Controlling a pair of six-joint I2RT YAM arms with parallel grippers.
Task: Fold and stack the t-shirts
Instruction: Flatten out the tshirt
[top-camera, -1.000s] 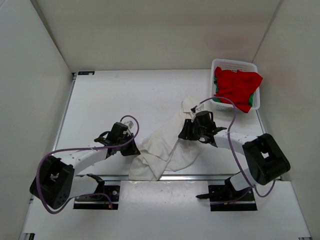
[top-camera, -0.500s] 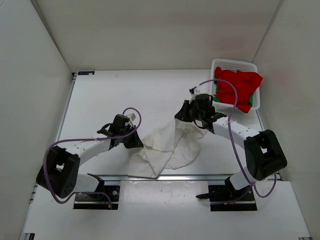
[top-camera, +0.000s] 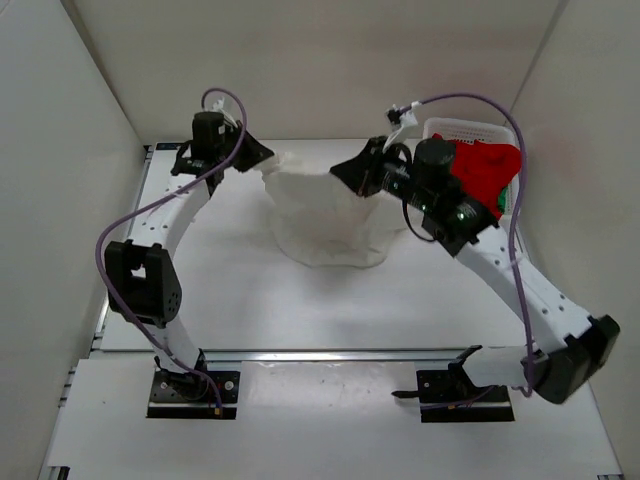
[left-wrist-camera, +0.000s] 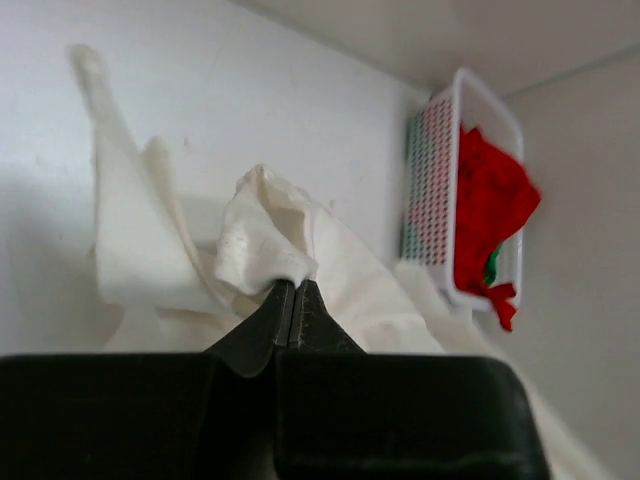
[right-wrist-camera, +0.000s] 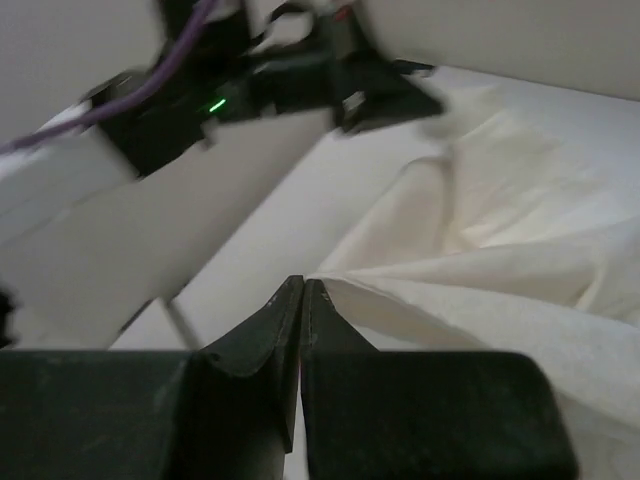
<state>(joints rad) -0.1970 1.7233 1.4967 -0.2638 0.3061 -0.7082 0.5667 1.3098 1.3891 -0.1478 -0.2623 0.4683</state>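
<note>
Overhead, both arms reach far out over the bench (top-camera: 200, 290), toward its back edge. The left arm stretches away from its base and bends rightward at the wrist. The left gripper (top-camera: 262, 166) is clamped on one upper corner of the off-white t-shirt (top-camera: 325, 215). The right arm leans in from the right, and the right gripper (top-camera: 342, 172) pinches the other upper corner. The cloth hangs between them and sags down to the bench. Behind the right arm, the red t-shirt (top-camera: 482, 172) is heaped in the white basket (top-camera: 452, 127) at the back right corner.

From the left wrist, the fingers meet tight on a bunched fold of off-white cloth. A sliver of green t-shirt (left-wrist-camera: 492, 265) shows under the red one in the basket.

From the right wrist, the fingers press together on the cloth's edge, with the left arm across from them.
</note>
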